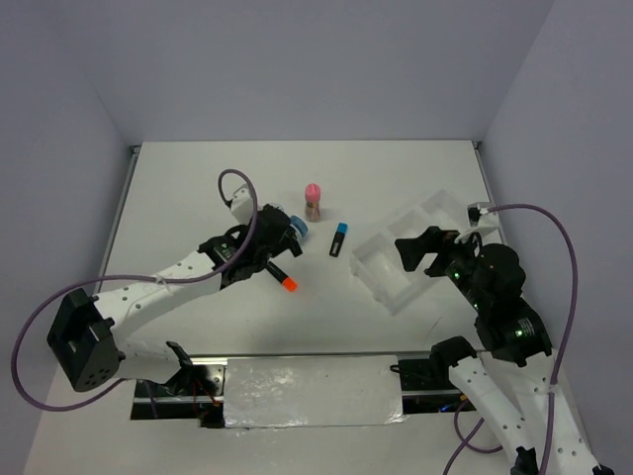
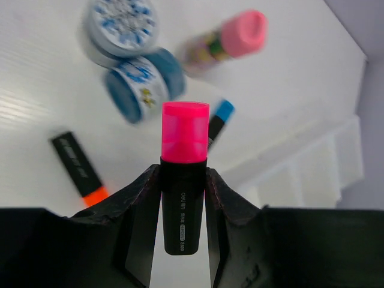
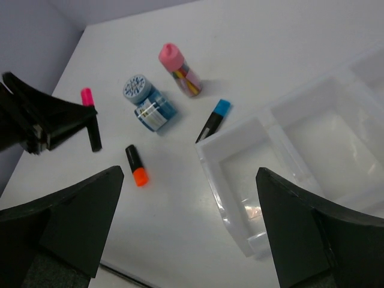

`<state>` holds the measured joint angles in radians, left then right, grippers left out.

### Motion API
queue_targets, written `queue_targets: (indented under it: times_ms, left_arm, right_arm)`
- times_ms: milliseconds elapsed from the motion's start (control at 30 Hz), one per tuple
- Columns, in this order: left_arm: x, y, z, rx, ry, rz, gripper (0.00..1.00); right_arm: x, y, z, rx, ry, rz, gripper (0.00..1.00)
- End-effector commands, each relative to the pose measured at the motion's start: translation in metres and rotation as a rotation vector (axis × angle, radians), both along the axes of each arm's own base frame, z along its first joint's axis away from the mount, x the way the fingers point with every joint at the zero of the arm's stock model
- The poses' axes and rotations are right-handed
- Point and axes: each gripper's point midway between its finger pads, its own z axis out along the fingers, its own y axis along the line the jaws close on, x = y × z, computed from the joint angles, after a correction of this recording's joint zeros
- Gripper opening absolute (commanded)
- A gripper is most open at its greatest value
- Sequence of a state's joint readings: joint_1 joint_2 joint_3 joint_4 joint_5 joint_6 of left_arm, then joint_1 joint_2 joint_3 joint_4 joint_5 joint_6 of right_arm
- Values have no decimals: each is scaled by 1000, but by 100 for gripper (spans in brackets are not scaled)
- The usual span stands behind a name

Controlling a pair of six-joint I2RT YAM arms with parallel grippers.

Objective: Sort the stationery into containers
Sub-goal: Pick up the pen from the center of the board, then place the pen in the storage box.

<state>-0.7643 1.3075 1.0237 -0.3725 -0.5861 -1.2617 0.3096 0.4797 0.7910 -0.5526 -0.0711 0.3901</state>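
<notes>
Because the left gripper [image 2: 183, 180] clamps the pink-capped marker [image 2: 185, 141] only by its barrel sides, left of centre in the top view, it may pivot or slip en route to the tray [image 1: 381, 275]; the right gripper [image 3: 189, 173] gapes empty over that tray, whose right end runs off the wrist frame; from above the marker is hard to make out

A white desk [image 1: 198, 178] is sitting inside a plain three-sided booth. A pale lavender-grey back wall [image 1: 316, 59] is rising from its far edge, and a left wall [image 1: 49, 148] and a right wall [image 1: 584, 119] of the same tint are closing in its sides. Soft, even light is casting only faint shadows. A thin metal strip [image 1: 121, 213] is running along the left edge, and a crinkled silvery panel [image 1: 312, 391] is lying at the near edge.
</notes>
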Motion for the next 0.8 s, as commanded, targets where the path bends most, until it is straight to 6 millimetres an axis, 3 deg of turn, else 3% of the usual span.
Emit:
queue_targets:
  times_ms: [0, 33, 100, 133, 267, 467, 533, 633, 767]
  left_arm:
    - [4, -63, 20, -181, -125, -114, 0]
    - [10, -82, 38, -256, -189, -142, 0]
    - [8, -119, 42, -287, -213, -219, 0]
    - [7, -138, 53, -323, -247, -255, 0]
    - [16, -204, 47, -354, -229, -338, 0]
    - [16, -251, 10, -356, -124, -318, 2]
    - [12, -261, 9, -348, -125, -320, 5]
    - [4, -262, -12, -322, -85, -301, 11]
    - [-1, -263, -22, -319, -67, -293, 18]
  right_arm:
    - [-8, -28, 41, -28, -98, -120, 100]
    - [-13, -39, 44, -35, -106, -175, 100]
    - [-21, -50, 54, -24, -124, -221, 100]
    - [-25, -57, 59, -17, -144, -259, 100]
    - [-37, -68, 71, -5, -177, -296, 100]
    - [-39, -62, 72, -6, -168, -262, 100]
    - [-38, -61, 70, -12, -160, -253, 100]
    - [-36, -61, 67, -24, -155, -253, 100]
    - [-34, -60, 62, -24, -154, -251, 100]
